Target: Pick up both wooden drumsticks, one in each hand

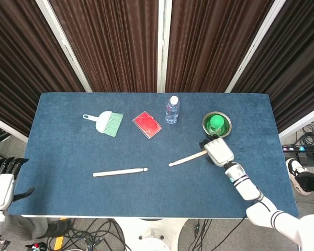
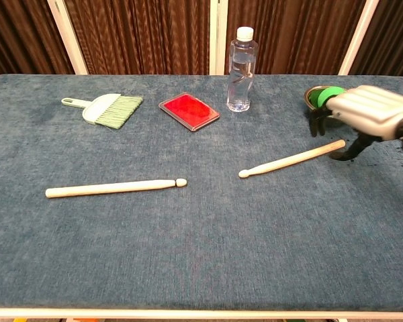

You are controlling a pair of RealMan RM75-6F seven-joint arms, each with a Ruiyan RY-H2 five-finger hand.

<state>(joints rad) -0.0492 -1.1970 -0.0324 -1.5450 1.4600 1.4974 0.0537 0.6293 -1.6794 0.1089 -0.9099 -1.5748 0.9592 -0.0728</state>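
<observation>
On the blue table [image 1: 68, 157] we see our right hand [image 1: 217, 151] poised palm-down over the butt end of the right drumstick [image 2: 292, 159], fingers apart and grasping nothing; it covers that end in the head view and half hides the steel bowl [image 2: 314, 95] in the chest view. Our left hand [image 1: 1, 187], cut off at the frame edge, hangs released beside the table. The left drumstick [image 1: 120, 171] lies flat, untouched, mid-table.

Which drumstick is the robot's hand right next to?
The slanted drumstick below the metal bowl: the right hand hovers over its thick end. The other drumstick lies alone, further left.
</observation>
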